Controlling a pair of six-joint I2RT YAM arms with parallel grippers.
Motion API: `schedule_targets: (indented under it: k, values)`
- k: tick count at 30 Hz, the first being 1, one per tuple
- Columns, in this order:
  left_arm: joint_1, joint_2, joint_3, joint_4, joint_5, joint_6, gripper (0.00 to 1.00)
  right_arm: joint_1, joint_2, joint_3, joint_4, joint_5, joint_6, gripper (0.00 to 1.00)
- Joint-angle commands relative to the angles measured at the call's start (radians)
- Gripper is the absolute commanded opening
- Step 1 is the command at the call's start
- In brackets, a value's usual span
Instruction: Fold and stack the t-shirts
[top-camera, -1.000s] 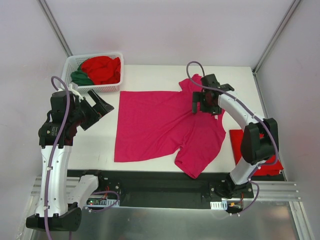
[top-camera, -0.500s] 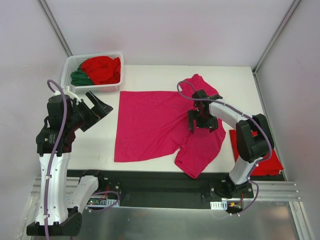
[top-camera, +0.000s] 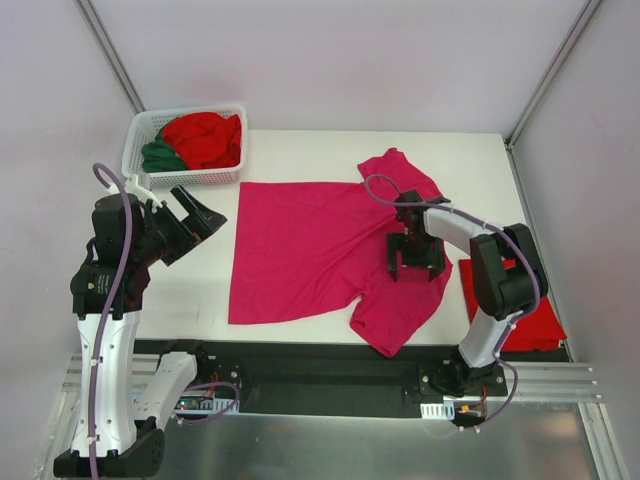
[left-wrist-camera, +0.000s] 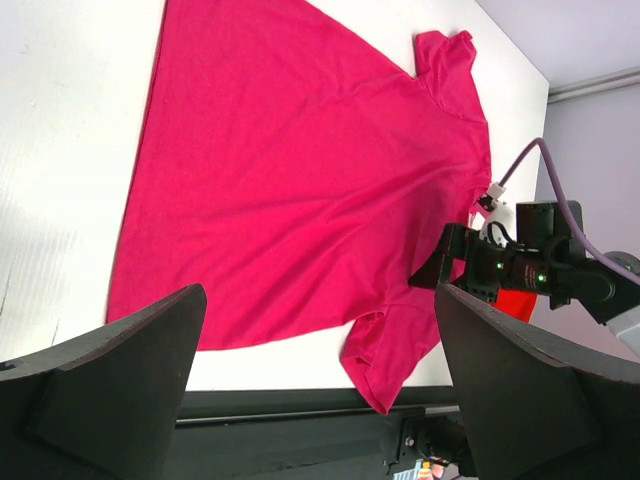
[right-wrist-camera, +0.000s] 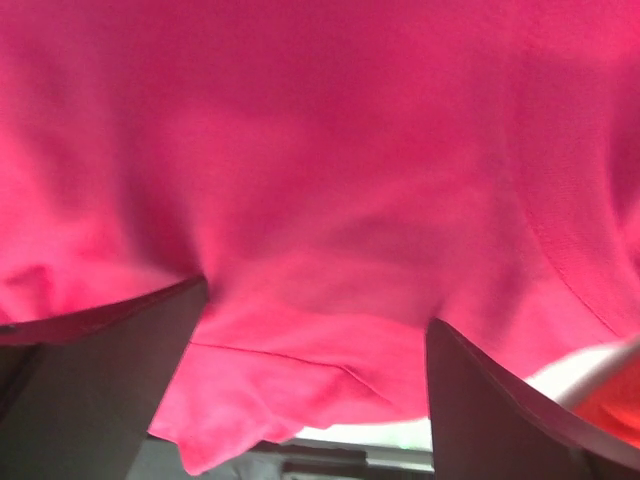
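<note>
Cloth: magenta t-shirt (top-camera: 300, 250) lies spread flat mid-table, hem to the left, sleeves to the right, near sleeve rumpled.
Right gripper (top-camera: 415, 265): down over the shirt's right part between the sleeves, jaws wide apart, tips low at the cloth, nothing pinched.
Left gripper (top-camera: 203, 228): raised off the table (top-camera: 300, 155) left of the shirt, jaws fully spread, empty.
Basket (top-camera: 135, 150): far left corner, holding red t-shirts (top-camera: 205, 138) and a dark green t-shirt (top-camera: 160, 155).
Stack: folded red t-shirt (top-camera: 538, 328) at the right edge, beside the right arm.
</note>
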Motion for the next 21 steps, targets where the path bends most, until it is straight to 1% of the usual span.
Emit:
schedule_targets:
  k: [1, 4, 12, 17, 20, 21]
  values:
    - [-0.002, -0.006, -0.003, 0.015, 0.009, 0.000, 0.99, -0.053, -0.055, -0.047, -0.033, 0.000, 0.014, 0.96]
    - [-0.004, -0.003, 0.000, 0.016, 0.009, 0.000, 0.99, -0.073, -0.065, -0.067, -0.050, -0.008, 0.006, 0.96]
    - [-0.002, -0.002, -0.003, 0.018, 0.004, -0.005, 0.99, -0.079, -0.080, -0.130, -0.072, -0.044, 0.006, 0.96]
    - [-0.002, -0.003, -0.003, 0.016, 0.004, -0.009, 0.99, -0.079, -0.095, -0.137, -0.107, -0.048, 0.003, 0.96]
    - [-0.002, -0.003, -0.002, 0.018, 0.006, -0.009, 0.99, -0.077, -0.155, -0.091, -0.151, -0.048, 0.009, 0.96]
    - [-0.002, -0.005, 0.000, 0.018, 0.006, -0.011, 0.99, -0.077, -0.208, -0.069, -0.161, -0.042, 0.014, 0.96]
